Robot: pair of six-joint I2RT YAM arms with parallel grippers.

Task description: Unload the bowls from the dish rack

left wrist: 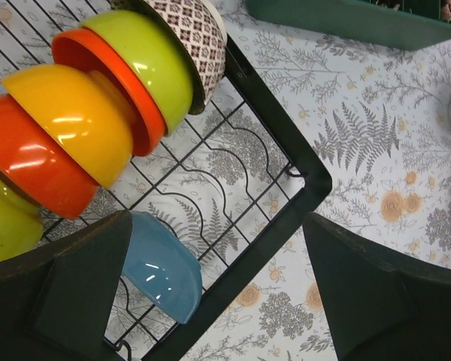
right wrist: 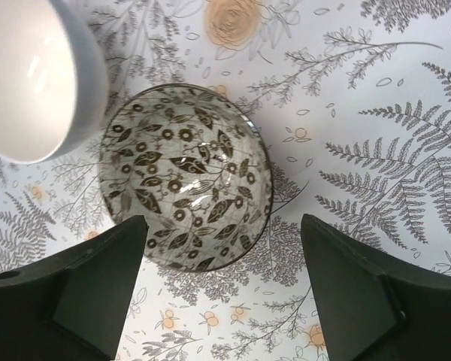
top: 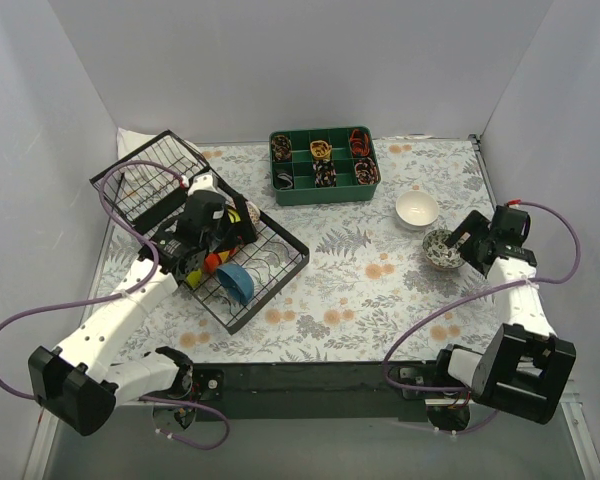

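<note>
While your left pincer [left wrist: 218, 226] hangs wide open and empty over a corner of the dish rack [left wrist: 286, 203], the blue bowl [left wrist: 161, 263] lies tipped on the wires just beside the finger at the left of the wrist view, partly hidden behind it. Past it, a row of bowls [left wrist: 68, 113] stands on edge, nested, running away up and right: red-orange, yellow, orange, lime, then mosaic-patterned. Your left arm is much the nearer, and the blue bowl looks like its likeliest next pick, a small shift leftward. Your right pincer [right wrist: 224, 226], well apart from the rack, is also wide open and holds nothing. It hovers above an upright, empty leaf-patterned bowl [right wrist: 184, 177] on the counter [right wrist: 376, 113], with an empty white bowl [right wrist: 30, 75] just beside.
</note>
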